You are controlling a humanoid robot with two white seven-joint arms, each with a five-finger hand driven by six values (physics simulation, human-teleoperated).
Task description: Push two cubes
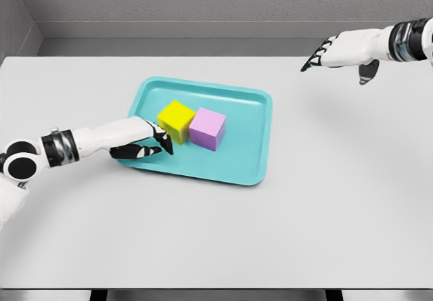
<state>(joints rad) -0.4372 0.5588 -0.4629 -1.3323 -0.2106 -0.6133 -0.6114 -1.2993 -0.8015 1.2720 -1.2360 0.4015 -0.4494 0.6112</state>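
Observation:
A yellow cube (177, 119) and a pink cube (208, 128) sit side by side, touching, inside a teal tray (250, 139). My left hand (152, 141) reaches in from the left over the tray's near-left part. Its black fingertips (164, 141) are stretched out flat and rest against the yellow cube's left side, holding nothing. My right hand (331, 53) hovers high at the upper right, far from the tray, fingers relaxed and pointing left, empty.
The tray lies on a wide light grey table (325, 199). A grey wall runs behind the table's far edge. The table's front edge shows at the bottom of the picture.

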